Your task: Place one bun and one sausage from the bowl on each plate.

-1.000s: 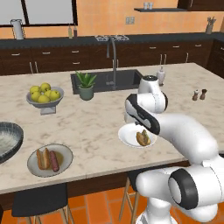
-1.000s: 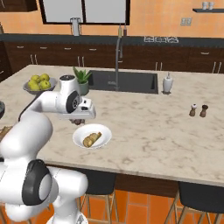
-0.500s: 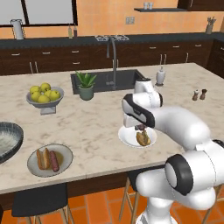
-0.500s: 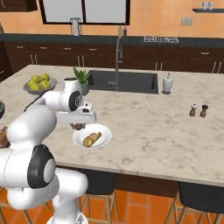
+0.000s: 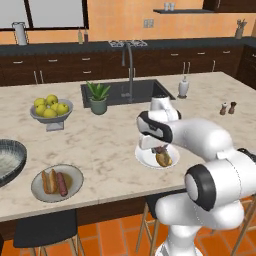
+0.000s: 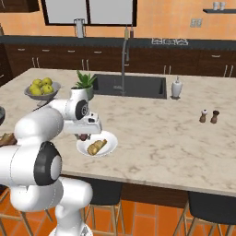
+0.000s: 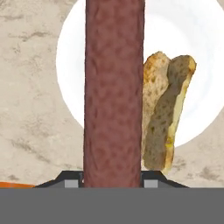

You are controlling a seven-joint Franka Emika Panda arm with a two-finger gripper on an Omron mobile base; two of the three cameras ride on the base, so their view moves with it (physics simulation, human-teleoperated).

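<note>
- White marble counter in the left base view: my claw hangs just above the white plate, pinching a dark sausage over the bun lying there.
- Same view, far left: the dark bowl sits at the edge, and the beige plate near it carries 1 bun and 1 sausage.
- Right base view: my claw is at the white plate's left rim, with the bun lying across the plate; a fruit bowl and a potted plant stand behind.
- Hand view: the sausage runs straight up from between my 2 fingers, clamped fast, and the split bun lies just beside it on the white plate.
</note>
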